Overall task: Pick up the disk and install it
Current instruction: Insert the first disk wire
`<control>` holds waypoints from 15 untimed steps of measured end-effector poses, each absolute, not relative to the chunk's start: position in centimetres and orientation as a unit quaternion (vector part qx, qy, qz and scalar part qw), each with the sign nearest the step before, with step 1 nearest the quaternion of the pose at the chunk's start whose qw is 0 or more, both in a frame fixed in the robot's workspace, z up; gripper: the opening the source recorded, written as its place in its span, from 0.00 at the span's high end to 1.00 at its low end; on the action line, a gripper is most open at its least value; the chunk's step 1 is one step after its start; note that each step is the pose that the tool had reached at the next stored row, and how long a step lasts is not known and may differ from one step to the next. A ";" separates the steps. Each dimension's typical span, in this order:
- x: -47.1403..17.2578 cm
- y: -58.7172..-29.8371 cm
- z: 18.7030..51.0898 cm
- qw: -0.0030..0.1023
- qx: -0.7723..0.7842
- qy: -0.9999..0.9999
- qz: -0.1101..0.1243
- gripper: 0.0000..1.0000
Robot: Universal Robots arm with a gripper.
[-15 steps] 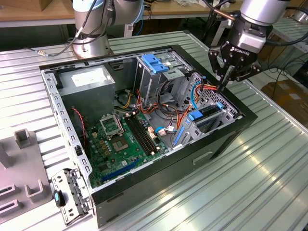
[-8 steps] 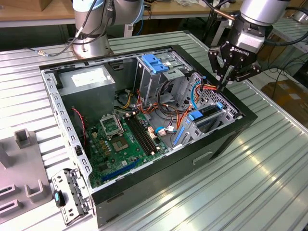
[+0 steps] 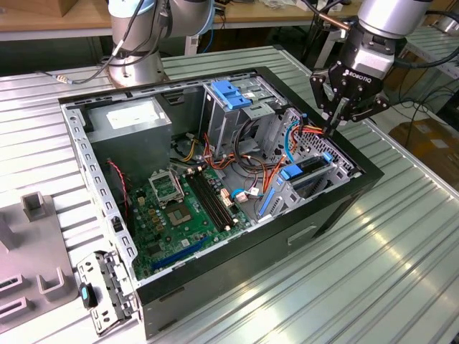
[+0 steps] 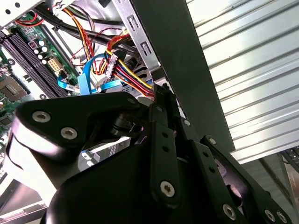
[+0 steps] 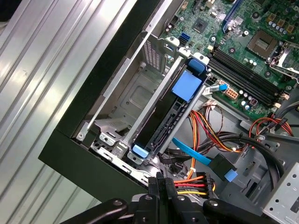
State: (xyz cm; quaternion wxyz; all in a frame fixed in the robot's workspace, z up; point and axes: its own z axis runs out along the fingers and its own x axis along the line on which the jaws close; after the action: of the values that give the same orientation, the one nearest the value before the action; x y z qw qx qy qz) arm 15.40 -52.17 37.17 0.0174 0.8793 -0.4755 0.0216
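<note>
**Operator:** Exterior view is showing me the gripper (image 3: 336,123) hanging over the open computer case (image 3: 315,222), at the side of the case facing the bench (image 3: 401,272) edge on the exterior view's right.

**Colleague:** Are you carrying anything?

**Operator:** Yes. I'm seeing the fingers pinched together with a cable connector between them, and the tips are pointing down just above the case wall.

**Colleague:** Where is the disk sitting?

**Operator:** The disk (image 3: 310,166) is standing on its edge inside the metal drive bay (image 5: 140,93), just below the gripper. In the first wrist view I'm looking along its dark side (image 5: 161,123), with blue tabs at both ends. Whether the tips are touching it, I cannot tell.

**Colleague:** Anything crowding it?

**Operator:** Orange and red cables (image 5: 205,135) are running just beside the bay, with the motherboard (image 3: 179,208) lying beyond them.
</note>
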 end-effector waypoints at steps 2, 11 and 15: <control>15.4 -52.2 37.2 0.017 0.879 -0.477 0.021 0.83; 15.0 -52.2 37.1 0.018 0.861 -0.507 0.021 0.83; 14.3 -52.2 37.1 0.018 0.861 -0.508 0.021 0.83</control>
State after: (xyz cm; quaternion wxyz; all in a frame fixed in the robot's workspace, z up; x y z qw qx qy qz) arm 14.30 -52.17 37.13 0.0182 0.8607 -0.5084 0.0208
